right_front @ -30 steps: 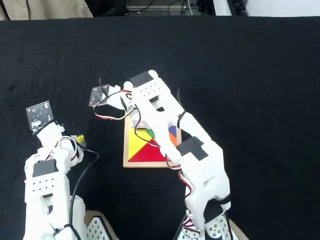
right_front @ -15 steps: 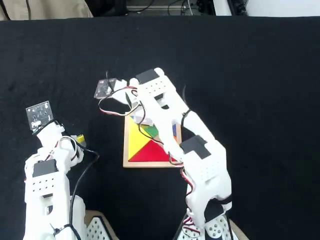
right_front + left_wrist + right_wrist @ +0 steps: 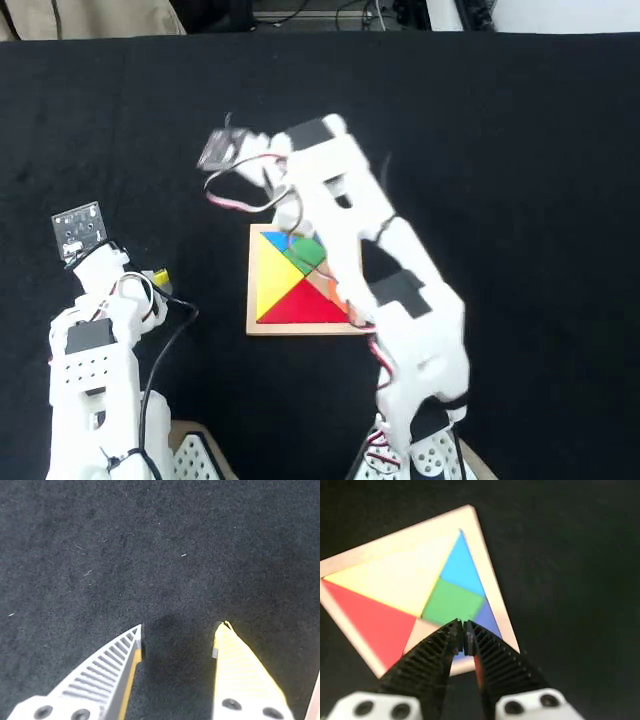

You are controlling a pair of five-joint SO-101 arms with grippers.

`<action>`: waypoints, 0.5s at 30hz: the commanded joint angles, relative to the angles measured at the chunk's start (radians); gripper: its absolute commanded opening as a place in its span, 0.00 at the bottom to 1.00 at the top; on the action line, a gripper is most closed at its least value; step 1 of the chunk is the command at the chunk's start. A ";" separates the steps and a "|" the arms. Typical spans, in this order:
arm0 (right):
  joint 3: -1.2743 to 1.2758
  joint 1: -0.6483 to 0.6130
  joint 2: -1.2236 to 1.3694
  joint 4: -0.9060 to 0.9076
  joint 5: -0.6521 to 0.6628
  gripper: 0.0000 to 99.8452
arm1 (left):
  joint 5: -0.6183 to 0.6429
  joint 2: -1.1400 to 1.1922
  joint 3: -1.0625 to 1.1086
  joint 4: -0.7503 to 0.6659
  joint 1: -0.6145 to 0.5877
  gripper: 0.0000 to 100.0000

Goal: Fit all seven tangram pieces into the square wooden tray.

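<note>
Ok, status. The square wooden tray (image 3: 251,290) lies flat on the black cloth (image 3: 520,160), in front of the right arm's base.

Tray contents, all seated flat inside the rim:
- The large yellow triangle (image 3: 395,577) and large red triangle (image 3: 367,617) share an edge and fill 1 half.
- The blue triangle (image 3: 460,566) sits in a corner with 1 side along the rim.
- The green square (image 3: 452,602) touches the blue triangle and lies against the yellow.
- The blue-violet piece (image 3: 488,618) runs along the rim just beside the green square.
- The pale orange piece (image 3: 422,630) sits between red and green.

That's 6 pieces I can count. The patch of tray under the fingers is hidden, so I can't tell about the 7th.

Right gripper (image 3: 463,626): its black ribbed fingers are pressed together tip to tip with nothing visible between them. It sits over the tray where green, orange and violet meet; whether it touches the pieces I can't tell. In the high view the right arm (image 3: 350,220) lies across the tray's right side and covers that edge.

Left gripper (image 3: 182,630): its fingers are spread apart, 1 white and 1 yellow, and empty. It's over bare cloth, left of the tray and apart from it.

Writing: the small board (image 3: 78,230) on the left wrist has markings too small to read
</note>
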 commanded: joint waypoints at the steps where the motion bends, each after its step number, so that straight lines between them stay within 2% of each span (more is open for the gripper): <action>1: -0.050 0.077 -0.217 0.072 -0.094 0.01 | 0.000 0.002 -0.002 -0.018 0.008 0.24; 7: 0.148 0.164 -0.515 0.023 -0.265 0.01 | 0.000 0.000 -0.002 -0.020 0.010 0.24; 11: 0.403 0.233 -0.727 -0.112 -0.311 0.01 | 0.000 -0.005 -0.025 -0.021 0.010 0.24; 15: 0.634 0.281 -0.972 -0.235 -0.397 0.01 | -0.029 -0.005 -0.166 -0.009 0.002 0.24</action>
